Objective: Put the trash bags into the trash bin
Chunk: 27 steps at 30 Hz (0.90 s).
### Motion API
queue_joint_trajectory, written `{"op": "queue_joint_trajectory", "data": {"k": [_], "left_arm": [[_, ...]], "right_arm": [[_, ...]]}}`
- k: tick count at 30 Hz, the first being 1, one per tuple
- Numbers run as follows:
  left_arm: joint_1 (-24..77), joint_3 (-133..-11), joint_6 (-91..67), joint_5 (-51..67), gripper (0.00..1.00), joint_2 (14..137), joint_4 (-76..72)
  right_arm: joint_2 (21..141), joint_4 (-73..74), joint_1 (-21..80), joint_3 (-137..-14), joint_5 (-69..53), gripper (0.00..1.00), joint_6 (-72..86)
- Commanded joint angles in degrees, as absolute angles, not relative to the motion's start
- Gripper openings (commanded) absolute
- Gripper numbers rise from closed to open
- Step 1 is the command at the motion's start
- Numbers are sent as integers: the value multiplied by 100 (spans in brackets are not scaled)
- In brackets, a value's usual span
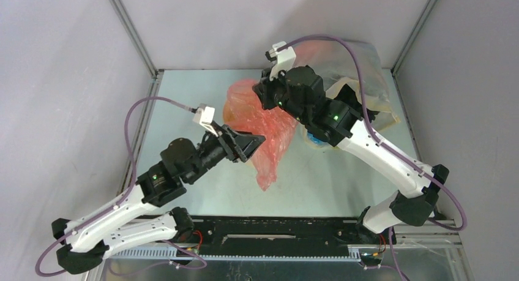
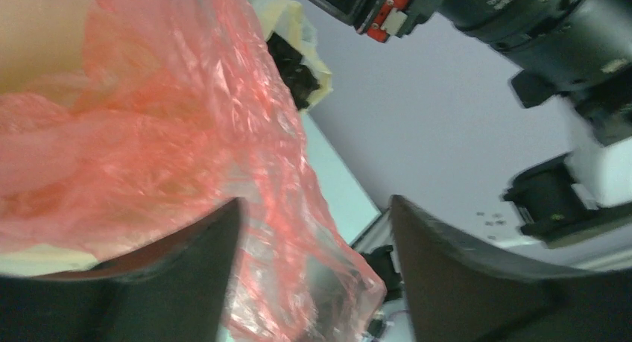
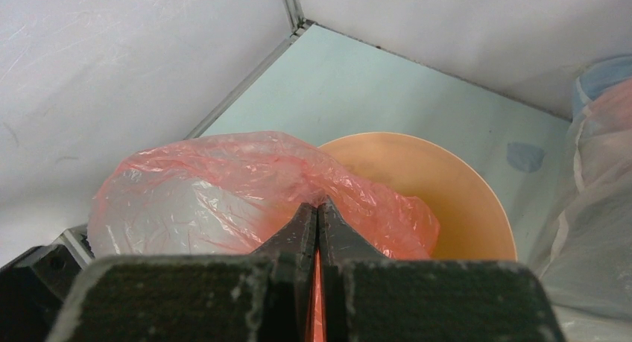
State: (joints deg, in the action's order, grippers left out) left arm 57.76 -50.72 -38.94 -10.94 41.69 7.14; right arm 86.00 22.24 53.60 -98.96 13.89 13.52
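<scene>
A red translucent trash bag (image 1: 269,140) hangs from my right gripper (image 1: 262,98), which is shut on its top. In the right wrist view the shut fingertips (image 3: 319,206) pinch the red bag (image 3: 216,189) just above the round light orange trash bin (image 3: 454,200), and part of the bag drapes over the bin's open mouth. The bin is hidden in the top view under the bag and the right arm. My left gripper (image 1: 254,143) is open beside the bag's lower half. In the left wrist view the bag (image 2: 186,133) hangs loosely between the spread fingers (image 2: 447,275).
A large clear plastic bag (image 1: 361,63) lies at the back right, also at the right edge of the right wrist view (image 3: 596,208). A blue object (image 1: 315,140) shows under the right arm. Grey enclosure walls close in the table (image 1: 196,97) on three sides.
</scene>
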Motion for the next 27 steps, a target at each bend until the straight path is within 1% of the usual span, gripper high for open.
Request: {"op": "queue_joint_trajectory", "data": {"k": [1, 3, 5, 7, 10, 11, 12, 14, 18, 21, 23, 27], "left_arm": [[5819, -5448, -3813, -1681, 57, 4442, 836], [5818, -5533, -3694, -1818, 40, 4509, 977], [5818, -5734, -3428, -2134, 19, 4577, 1293], [5784, -6015, -3144, -2489, 2, 4638, 1690], [5517, -6518, -2832, -2439, 0, 4765, 2185], [5373, -6668, -2791, -2303, 0, 4817, 2314], [5193, -6806, -2761, -2106, 0, 4863, 2406], [4887, -7051, -2704, -1782, 0, 4947, 2555], [4674, -7351, -2485, -1496, 0, 5024, 2592], [4670, -7449, -2430, -1158, 0, 5074, 2522], [4666, -7440, -2434, -992, 0, 5103, 2490], [4668, -7330, -2523, -902, 0, 5083, 2423]], "right_arm": [[8623, 2144, 5335, -10117, 1389, 0, 1376], [8599, 2160, 5327, -10119, 1403, 0, 1343], [8577, 2195, 5289, -10153, 1408, 0, 1309], [8549, 2300, 5200, -10233, 1445, 0, 1292], [8460, 2468, 5040, -10339, 1479, 0, 1268], [8429, 2517, 4998, -10361, 1483, 5, 1266], [8400, 2602, 4971, -10397, 1490, 11, 1263], [8366, 2860, 4985, -10533, 1542, 34, 1249], [8328, 3415, 5302, -10718, 2112, 57, 1246], [8250, 3560, 5818, -10574, 2906, 70, 1122], [8187, 3488, 6171, -10395, 3523, 77, 995], [8281, 3712, 6580, -10292, 4390, 79, 912]]}}
